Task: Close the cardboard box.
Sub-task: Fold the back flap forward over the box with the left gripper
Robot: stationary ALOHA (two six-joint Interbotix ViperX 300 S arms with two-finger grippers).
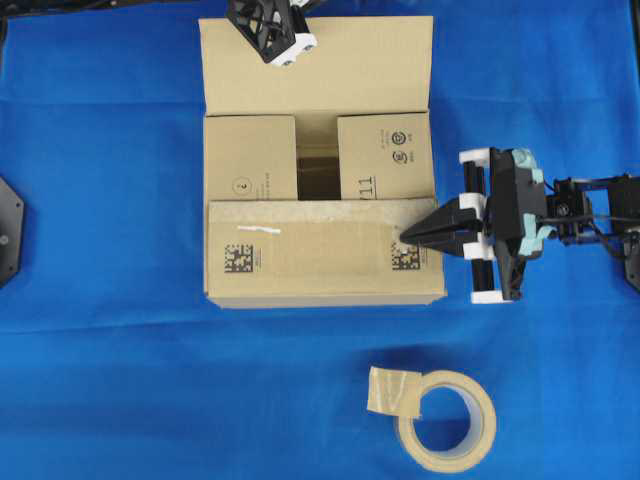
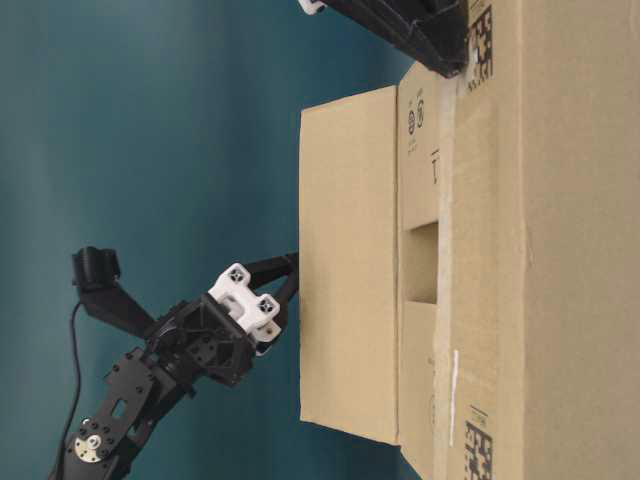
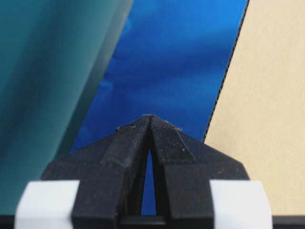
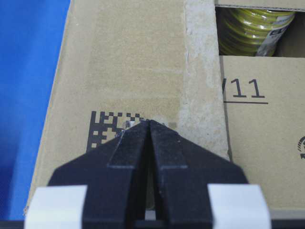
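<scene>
The cardboard box [image 1: 320,285] sits mid-table. Both its short side flaps [image 1: 250,155] lie folded in. The near long flap [image 1: 300,250] is folded down over them. The far long flap [image 1: 320,60] still stands open, and it looks upright in the table-level view. My right gripper [image 1: 403,235] is shut and empty. Its tips [image 4: 149,121] rest on the near flap's right end, beside a data-matrix print [image 4: 107,126]. Shut with nothing in it, my left gripper [image 2: 290,268] has its tips at the outer face of the far flap [image 3: 267,105].
A beige tape roll [image 1: 447,420] lies on the blue cloth [image 1: 100,350] in front of the box, right of centre. A yellow coil [image 4: 252,24] shows inside the box through the gap between the side flaps. A black arm base [image 1: 8,230] sits at the left edge.
</scene>
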